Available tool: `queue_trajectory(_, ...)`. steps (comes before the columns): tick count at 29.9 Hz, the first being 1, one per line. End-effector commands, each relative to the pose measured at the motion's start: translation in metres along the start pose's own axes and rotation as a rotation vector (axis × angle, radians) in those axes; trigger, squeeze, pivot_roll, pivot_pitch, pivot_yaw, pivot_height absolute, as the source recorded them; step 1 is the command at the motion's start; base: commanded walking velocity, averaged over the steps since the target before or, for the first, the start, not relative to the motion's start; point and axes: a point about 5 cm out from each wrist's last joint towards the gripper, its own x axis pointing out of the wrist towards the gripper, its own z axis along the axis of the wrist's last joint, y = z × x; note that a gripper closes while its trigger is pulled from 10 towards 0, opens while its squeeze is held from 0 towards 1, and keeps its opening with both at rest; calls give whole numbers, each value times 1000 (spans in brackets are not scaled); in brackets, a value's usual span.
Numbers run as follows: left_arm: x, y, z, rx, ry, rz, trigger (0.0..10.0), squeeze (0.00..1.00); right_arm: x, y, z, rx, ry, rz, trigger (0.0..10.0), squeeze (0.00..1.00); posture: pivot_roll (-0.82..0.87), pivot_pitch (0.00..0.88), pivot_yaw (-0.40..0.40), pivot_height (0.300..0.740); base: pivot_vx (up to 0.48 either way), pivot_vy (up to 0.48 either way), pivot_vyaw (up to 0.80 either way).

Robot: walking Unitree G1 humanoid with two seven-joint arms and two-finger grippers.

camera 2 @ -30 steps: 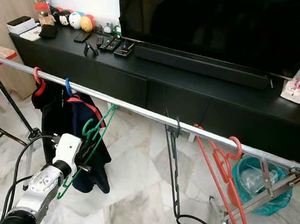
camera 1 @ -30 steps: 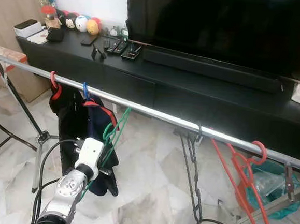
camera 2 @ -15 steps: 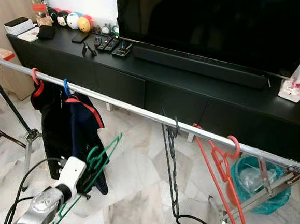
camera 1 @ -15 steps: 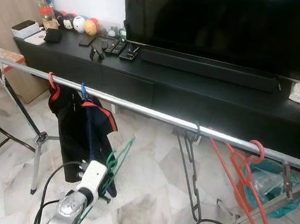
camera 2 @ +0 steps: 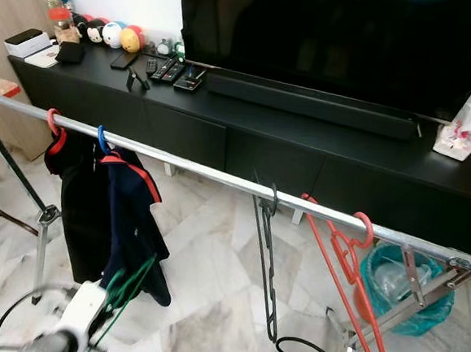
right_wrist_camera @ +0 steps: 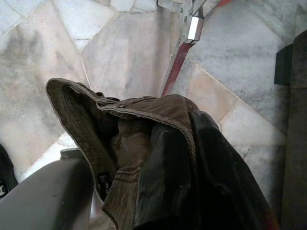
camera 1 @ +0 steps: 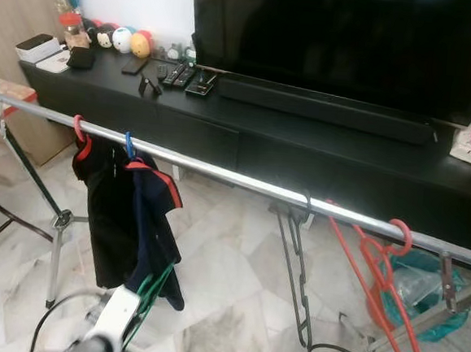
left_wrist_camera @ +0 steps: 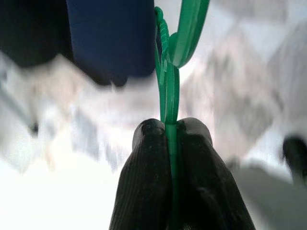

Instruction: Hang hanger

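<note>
Green hanger [left_wrist_camera: 169, 72] sits pinched between the left gripper's [left_wrist_camera: 171, 143] clenched fingers, low at seven o'clock beneath the metal rail [camera 1: 243, 179], beside dark garments [camera 1: 130, 217]. Right gripper [right_wrist_camera: 192, 158] clamps olive cloth [right_wrist_camera: 124, 139].

A metal rail [camera 1: 243, 181] runs across the room on a slant, from a tripod stand [camera 1: 59, 219] on the left down to a folding frame [camera 2: 422, 297] on the right. 4 hangers ride on it — a red hook [camera 1: 79, 125] and a blue hook [camera 1: 129, 143] close together near the left end, both carrying dark garments [camera 1: 130, 217]; a bare black hanger [camera 2: 266, 260] near the middle; and a bare red hanger [camera 2: 344, 270] towards the right. Below is a marble floor [camera 1: 227, 281] with a black cable [camera 2: 303, 348] on the right robot arm held above it. Behind stands a long black cabinet [camera 2: 246, 140] bearing a TV [camera 2: 344, 38], remotes [camera 2: 172, 69], toy balls [camera 2: 120, 36] and a tissue pack [camera 2: 455, 132].
</note>
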Motion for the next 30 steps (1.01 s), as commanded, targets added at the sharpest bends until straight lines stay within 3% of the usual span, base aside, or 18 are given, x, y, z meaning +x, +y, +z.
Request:
queue_trajectory(1,-3,1,-12,13,61,5,10000,0,0,1,1,1,-6,2,10000,0,57,0,11,740,0,0,0)
queue_trajectory(2,-8,-2,-25,1,123,12,10000,0,0,1,2,0,-6,3,10000,0,61,0,8,740,0,0,0)
queue_trajectory(8,-16,-3,-47,19,246,46,10000,0,0,2,2,-4,-7,5,10000,0,61,0,8,740,0,0,0)
queue_trajectory(12,-24,3,-63,-68,334,139,10000,0,0,1,2,-3,-8,4,10000,0,60,0,7,740,0,0,0)
queue_trajectory(14,-25,4,-64,-114,337,165,10000,0,0,1,2,-3,-9,4,10000,0,60,0,7,740,0,0,0)
queue_trajectory(30,-26,5,-66,-115,357,171,10000,0,0,1,3,-4,-11,5,10000,0,60,0,7,740,0,0,0)
